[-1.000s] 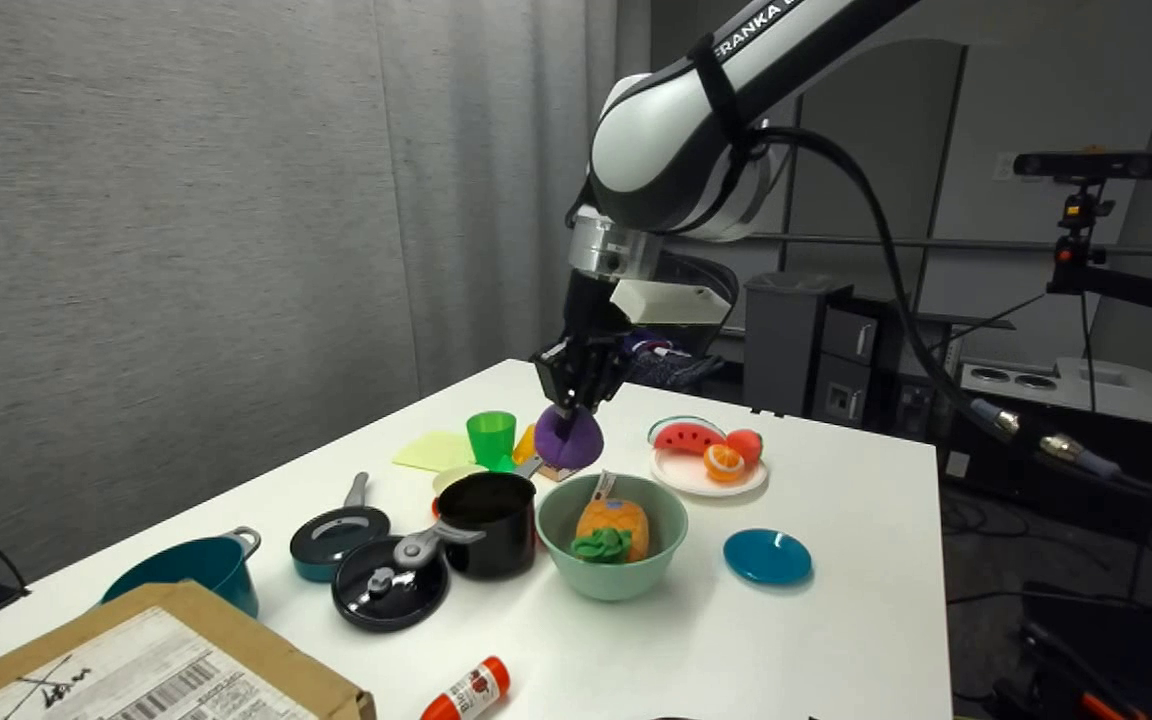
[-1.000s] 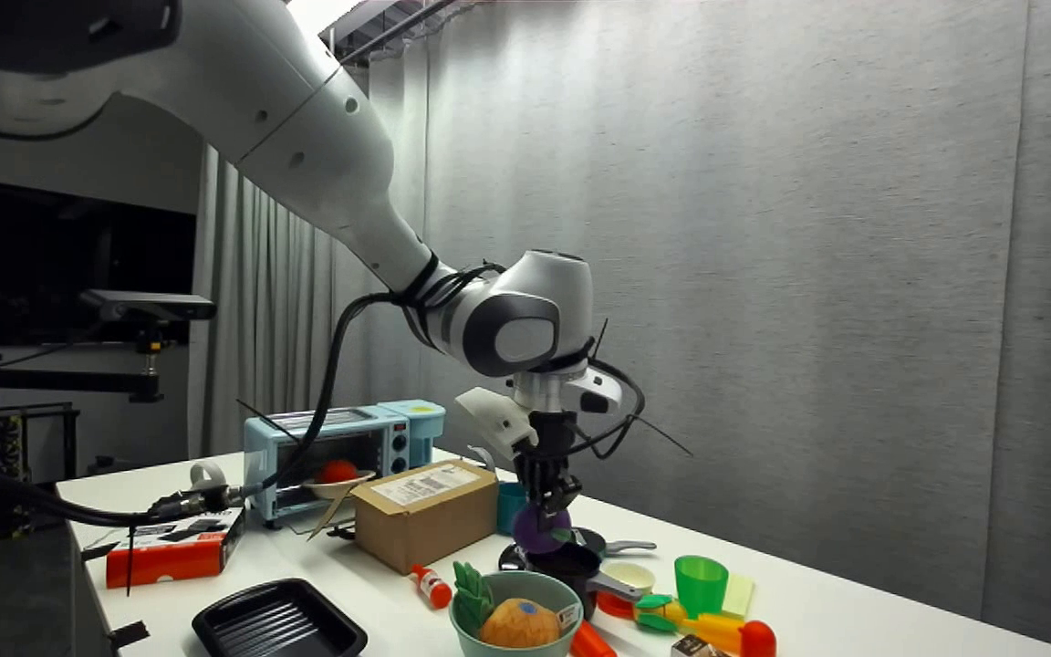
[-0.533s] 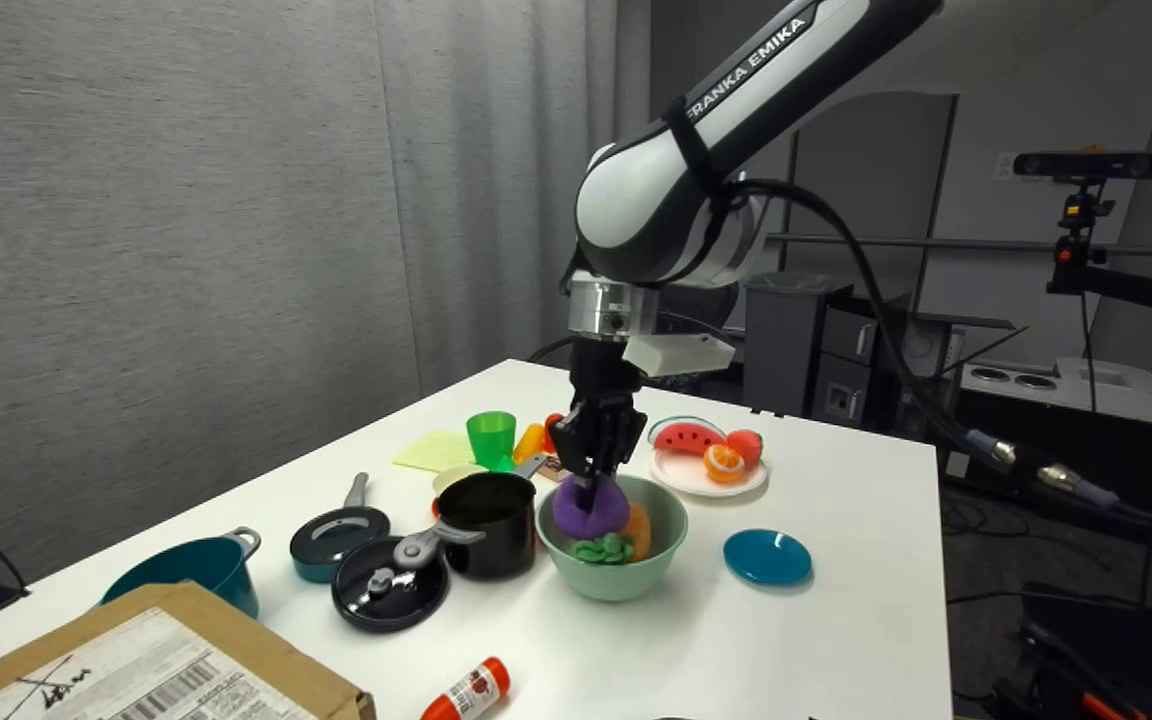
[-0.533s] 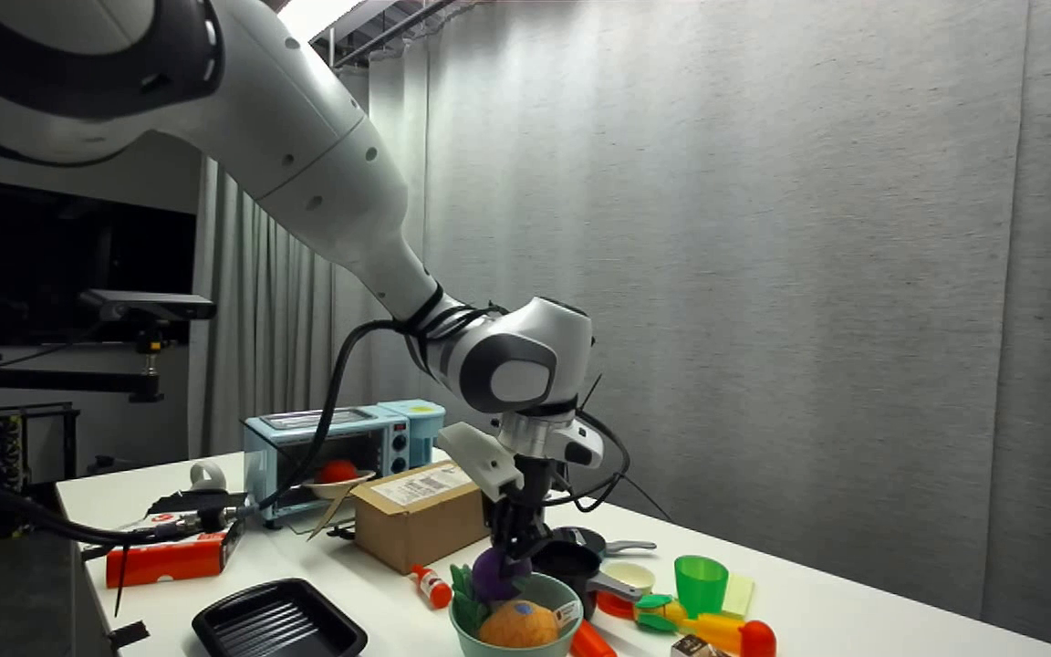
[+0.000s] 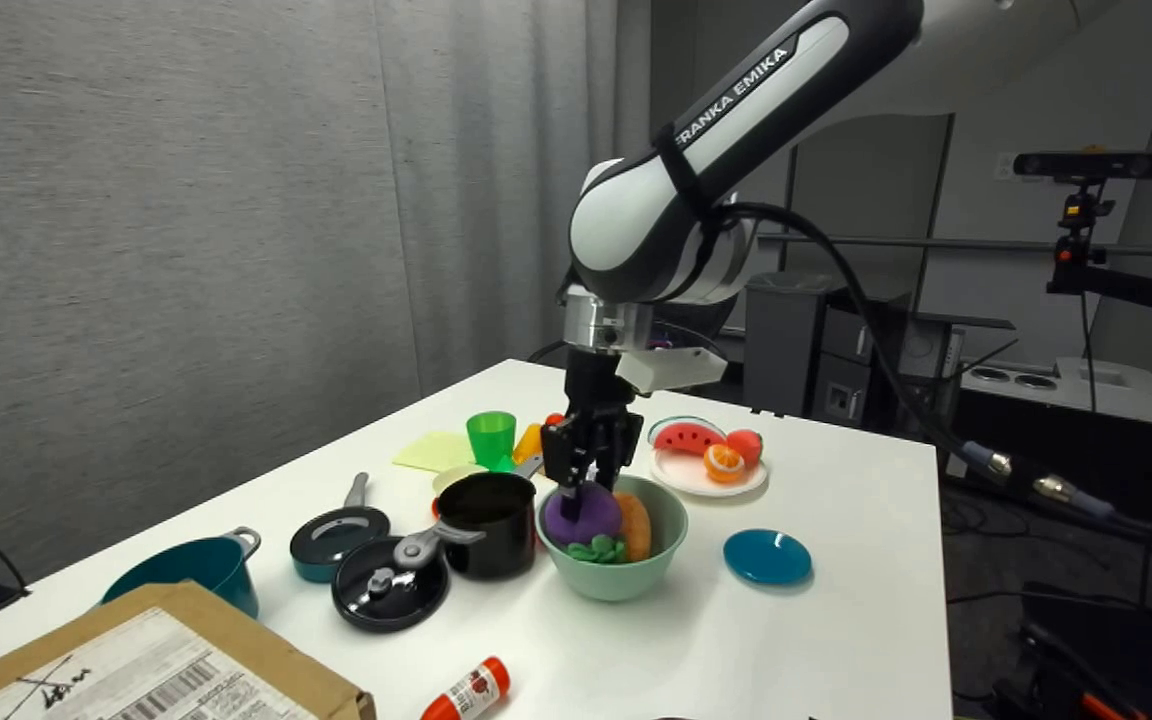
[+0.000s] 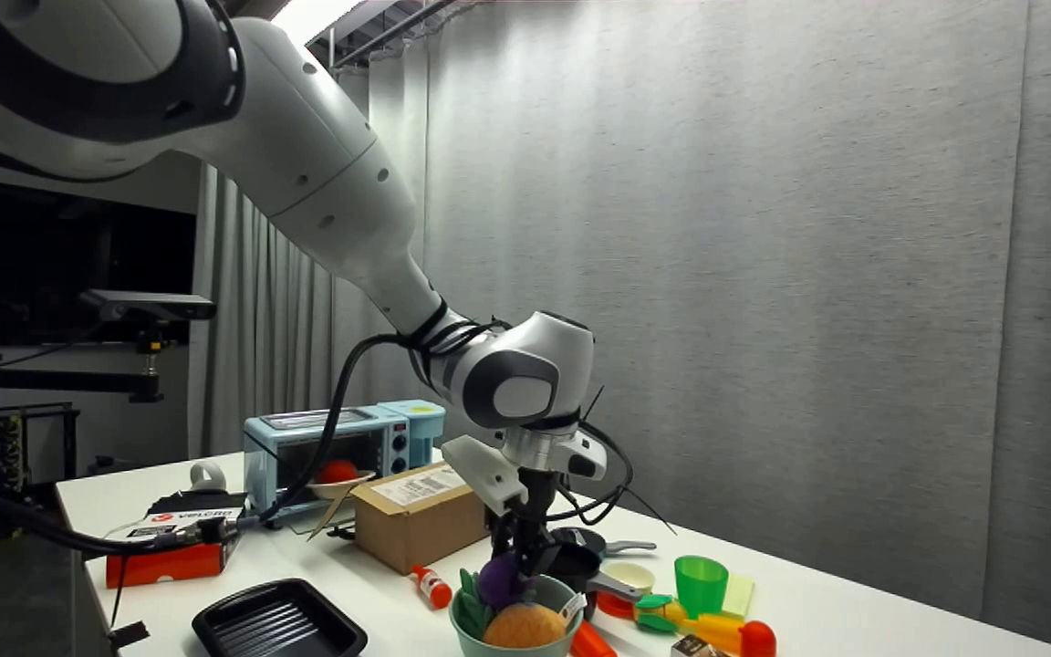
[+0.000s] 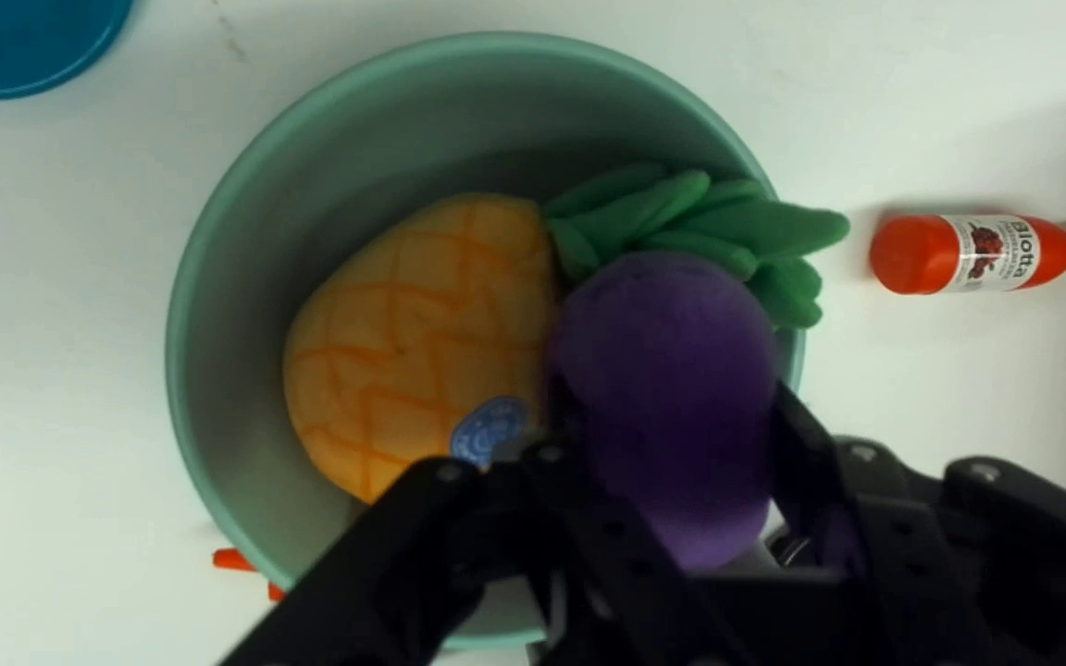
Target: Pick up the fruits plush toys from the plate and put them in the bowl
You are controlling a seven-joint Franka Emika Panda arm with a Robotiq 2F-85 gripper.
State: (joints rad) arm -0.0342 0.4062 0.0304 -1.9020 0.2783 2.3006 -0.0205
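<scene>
The hand (image 7: 679, 407) points down over the pale green bowl (image 5: 618, 582), its two fingers opening to let go of a purple plush toy (image 7: 667, 319) between them. In both exterior views that toy is at the bowl's opening; whether it rests on anything beneath, I cannot tell. A pineapple plush toy (image 7: 417, 324) lies in the same bowl, just beside the purple one, and in the wrist view its green leaves overlap the rim. In an exterior view the bowl stands on the worktop (image 5: 836, 650) well in from the far and right edges. The white plate (image 5: 681, 475) sits nearer that far edge, carrying a watermelon toy (image 5: 686, 437), an orange toy (image 5: 724, 463) and a rounded red toy (image 5: 746, 446). Between the bowl and the right edge lies a flat blue disc (image 5: 767, 557). On the opposite side, toward the left edge, a black pot (image 5: 506, 555) stands just beside the bowl. A green cup (image 5: 491, 438) stands upright toward the far left corner. In an exterior view a black ribbed tray (image 6: 279, 616) lies near the left edge, with a red and white box (image 6: 170, 568) beside that edge.
</scene>
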